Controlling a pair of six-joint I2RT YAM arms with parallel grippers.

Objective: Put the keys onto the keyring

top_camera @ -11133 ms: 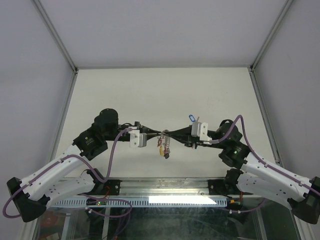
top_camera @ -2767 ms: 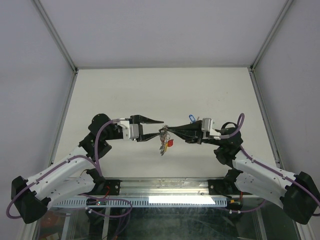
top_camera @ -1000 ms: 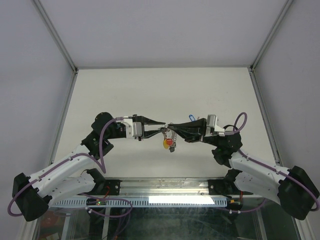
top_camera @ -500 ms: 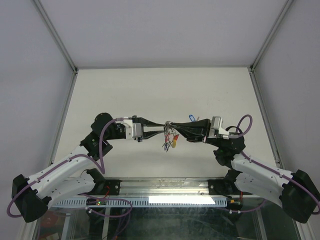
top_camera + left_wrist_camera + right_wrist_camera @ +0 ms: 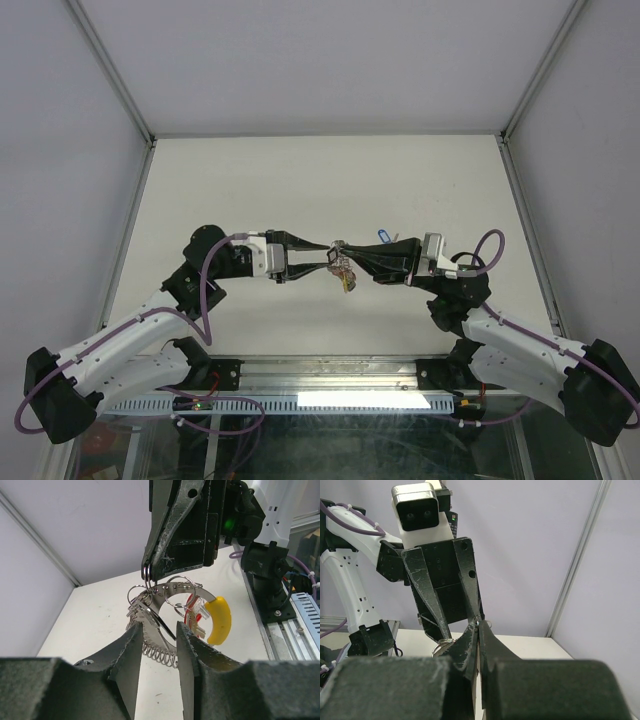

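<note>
**Two arms meet in the air above the pale surface (image 5: 250,180), with the bunch of keys between them.**

The right gripper (image 5: 148,569) has its jaws fully closed on a thin silver loop (image 5: 146,575) at the top of the bunch. The small silver metal keys (image 5: 145,611), the red oval tag (image 5: 192,611) and the yellow oval tag (image 5: 220,622) therefore hang free below it. The ribbed, coil-like silvery keyring (image 5: 160,654) hangs there too, in the gap of the left gripper (image 5: 159,626). Its jaws stand partly open around the keyring and seem not to pinch it, though the keys hide the contact. I judge that one arm carries the weight so the other can work on the ring. A blue-tagged key (image 5: 383,236) sits apart, just behind the right gripper, not yet threaded.
</note>
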